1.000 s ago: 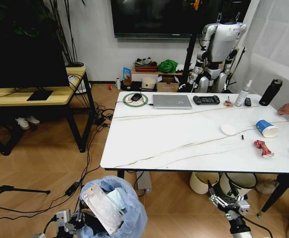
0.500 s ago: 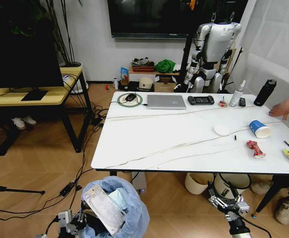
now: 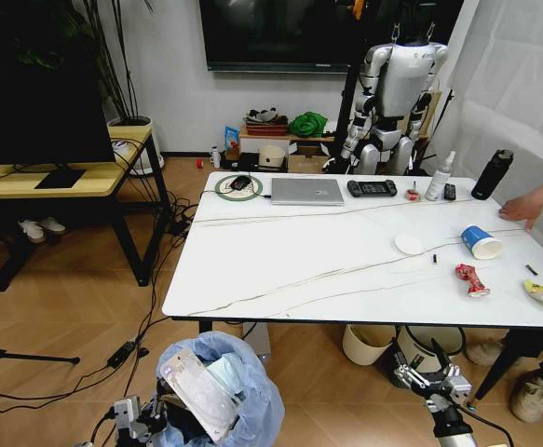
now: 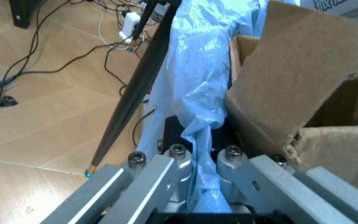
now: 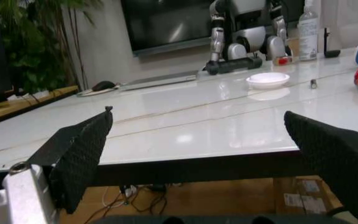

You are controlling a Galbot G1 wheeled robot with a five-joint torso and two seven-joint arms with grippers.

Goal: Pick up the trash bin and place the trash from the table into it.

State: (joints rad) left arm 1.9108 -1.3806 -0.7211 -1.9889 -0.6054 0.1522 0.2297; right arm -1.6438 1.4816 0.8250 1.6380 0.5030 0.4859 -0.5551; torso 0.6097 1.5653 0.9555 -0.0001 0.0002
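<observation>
Two tools are in play. The left tool (image 4: 195,186) is clamped on the blue bag and rim of the trash bin (image 3: 223,391), which hangs low in front of the robot, just short of the near edge of the desk (image 3: 290,270). Torn cardboard (image 4: 303,93) and a clear plastic pack (image 3: 195,393) already sit in the bin. The right tool (image 3: 429,379) waits below the near desk edge with its padded fingers (image 5: 79,149) spread wide apart and nothing between them.

Procedure for the step in hand, as judged from this position:
- Keep the bin upright while carrying it; the pack stands proud of the rim and could tip out.
- Hold the left grip firm, since only thin bag and rim are pinched.
- Bring the bin beside the right end of the desk, where the remaining trash lies: a blue paper cup (image 3: 481,241) on its side, a crushed red can (image 3: 470,279) and a yellow wrapper (image 3: 540,293).
- Raise the right tool above the desk edge before reaching in.

Surroundings and obstructions:
- A person's hand (image 3: 522,207) rests on the desk just beyond the cup; stay clear of it.
- A laptop (image 3: 307,191), a game controller (image 3: 372,187), a white bottle (image 3: 437,177), a black bottle (image 3: 491,174) and a small white dish (image 3: 409,244) are not trash.
- A cream bucket (image 3: 364,343) and another bin (image 3: 431,345) stand under the desk near the right tool, and cables (image 3: 150,307) trail across the floor on the left.
</observation>
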